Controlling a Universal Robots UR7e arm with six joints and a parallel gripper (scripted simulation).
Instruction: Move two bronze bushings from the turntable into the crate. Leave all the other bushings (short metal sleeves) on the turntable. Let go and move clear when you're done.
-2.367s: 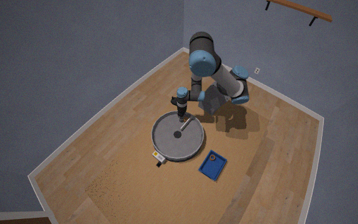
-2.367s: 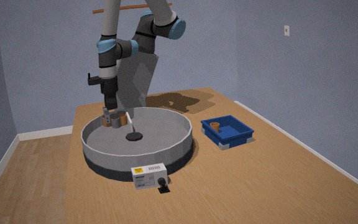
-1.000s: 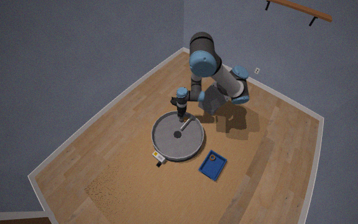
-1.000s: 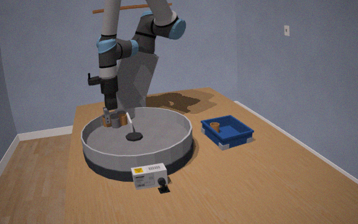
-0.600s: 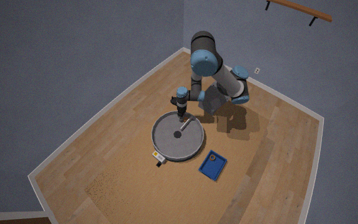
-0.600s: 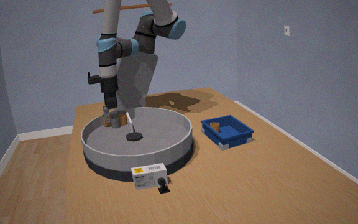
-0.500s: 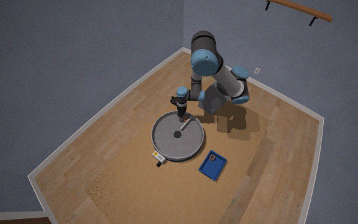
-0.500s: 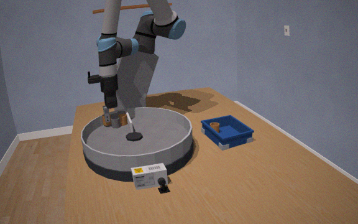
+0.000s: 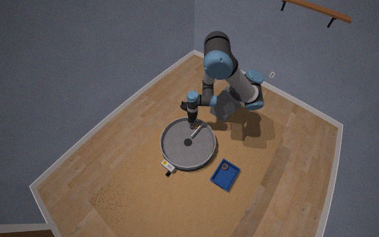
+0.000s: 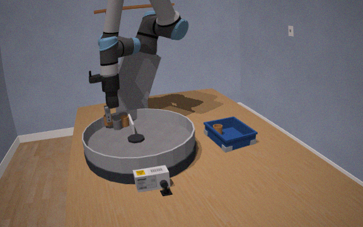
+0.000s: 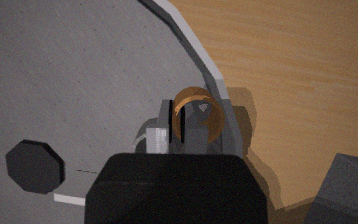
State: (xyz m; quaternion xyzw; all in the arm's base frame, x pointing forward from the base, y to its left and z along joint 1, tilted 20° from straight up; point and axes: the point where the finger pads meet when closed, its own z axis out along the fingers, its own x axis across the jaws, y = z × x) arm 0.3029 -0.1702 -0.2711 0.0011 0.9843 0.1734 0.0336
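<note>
Probably fairly heavy for its size, stiff, hard to crush, perhaps slick on its smooth curved wall: a bronze bushing (image 10: 105, 122) (image 11: 219, 120), upright inside the turntable (image 9: 168, 157) (image 10: 137, 164) (image 11: 200, 45), close by its rim. Best taken by the wall, as here: end effector (image 9: 191, 124) (image 10: 108, 121) (image 11: 176, 112) narrow, closed on that wall, one finger inside the bore, one outside. Liable to swing or tilt from so one-sided a hold; lift straight, gently, clear of the turntable's rim. Then over to the crate (image 9: 220, 182) (image 10: 239, 142), blue, shallow, square-cornered, beside the turntable, with one bronze sleeve (image 9: 222, 168) (image 10: 217, 130) already in. Inside the turntable, dull grey and round, a pale straight bar (image 9: 197, 130) (image 10: 132, 125) (image 11: 70, 199). Underneath, a warm, fine-grained wooden surface (image 9: 143, 197) (image 10: 263, 189) (image 11: 290, 75).
</note>
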